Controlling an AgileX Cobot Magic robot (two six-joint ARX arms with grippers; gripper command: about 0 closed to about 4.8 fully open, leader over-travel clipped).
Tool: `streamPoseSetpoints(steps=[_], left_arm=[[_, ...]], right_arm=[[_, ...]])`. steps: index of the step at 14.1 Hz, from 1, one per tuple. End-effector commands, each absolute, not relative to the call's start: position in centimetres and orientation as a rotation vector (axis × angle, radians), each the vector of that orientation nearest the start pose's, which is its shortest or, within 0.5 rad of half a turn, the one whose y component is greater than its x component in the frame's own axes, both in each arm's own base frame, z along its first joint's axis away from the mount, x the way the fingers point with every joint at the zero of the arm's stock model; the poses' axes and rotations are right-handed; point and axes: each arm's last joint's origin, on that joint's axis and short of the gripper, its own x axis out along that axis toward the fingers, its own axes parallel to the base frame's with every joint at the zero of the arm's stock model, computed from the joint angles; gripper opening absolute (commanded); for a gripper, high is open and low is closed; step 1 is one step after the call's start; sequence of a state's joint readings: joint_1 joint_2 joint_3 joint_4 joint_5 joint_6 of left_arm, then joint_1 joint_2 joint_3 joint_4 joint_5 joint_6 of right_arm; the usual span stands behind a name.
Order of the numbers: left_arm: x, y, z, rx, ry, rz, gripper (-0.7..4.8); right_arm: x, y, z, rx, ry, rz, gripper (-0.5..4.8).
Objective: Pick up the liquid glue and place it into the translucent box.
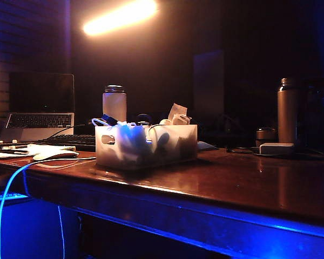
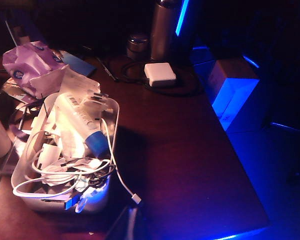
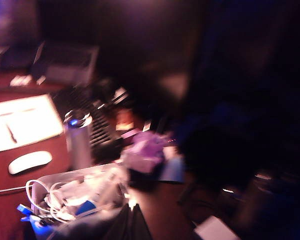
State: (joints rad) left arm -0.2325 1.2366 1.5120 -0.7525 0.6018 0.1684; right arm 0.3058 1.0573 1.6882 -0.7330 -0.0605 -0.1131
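Note:
The liquid glue [image 2: 75, 120] is a pale bottle with a blue cap [image 2: 96, 142]. It lies on top of cables and papers inside the translucent box [image 2: 97, 198]. In the blurred right wrist view its blue cap [image 3: 85, 206] shows inside the box [image 3: 45, 177]. The exterior view shows the frosted box [image 1: 178, 145] on the table, but neither gripper. My left gripper [image 2: 130, 212] is a dim wedge held high above the table, with its fingers together. My right gripper [image 3: 131, 209] moves quickly, high above the table, shut, with nothing in it.
A white insulated bottle [image 1: 114, 102], a laptop [image 1: 40, 108] and a keyboard [image 1: 70, 141] stand behind the box. A tall metallic flask [image 1: 287, 110], a small tin [image 2: 138, 45] and a white charger [image 2: 160, 74] sit at the right. A purple packet [image 2: 32, 65] lies beside the box.

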Motion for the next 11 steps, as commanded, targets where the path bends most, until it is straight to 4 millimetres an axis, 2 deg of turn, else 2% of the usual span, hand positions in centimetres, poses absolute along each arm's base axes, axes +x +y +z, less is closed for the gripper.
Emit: streamPoseSetpoints(steps=[1,2,4,5,6,8,9,11], left_arm=[[22.3,-7.0,43.8,0.074,0.393,-0.866,-0.05],[22.3,-7.0,43.8,0.074,0.393,-0.866,-0.05],[22.3,-7.0,43.8,0.073,0.394,-0.866,-0.05],[22.3,-7.0,43.8,0.073,0.394,-0.866,-0.05],[22.2,-7.0,43.7,0.071,0.407,-0.866,-0.05],[22.1,-7.0,43.5,0.074,0.426,-0.867,-0.05],[22.1,-7.0,43.5,0.073,0.429,-0.867,-0.05],[22.1,-7.0,43.5,0.077,0.426,-0.866,-0.05]], right_arm=[[10.7,3.5,49.3,-0.129,0.086,0.338,-0.01],[10.2,3.3,47.1,-0.129,0.092,0.340,-0.01],[9.2,3.1,41.0,-0.103,0.058,0.369,-0.01],[8.6,2.9,37.6,-0.078,0.003,0.365,-0.01],[7.8,2.6,32.4,-0.067,-0.079,0.337,-0.01],[7.2,2.4,26.2,-0.029,-0.059,0.333,-0.01],[7.0,2.3,24.0,0.029,-0.052,0.333,-0.01],[7.8,2.5,21.3,0.031,0.013,0.318,-0.01]])
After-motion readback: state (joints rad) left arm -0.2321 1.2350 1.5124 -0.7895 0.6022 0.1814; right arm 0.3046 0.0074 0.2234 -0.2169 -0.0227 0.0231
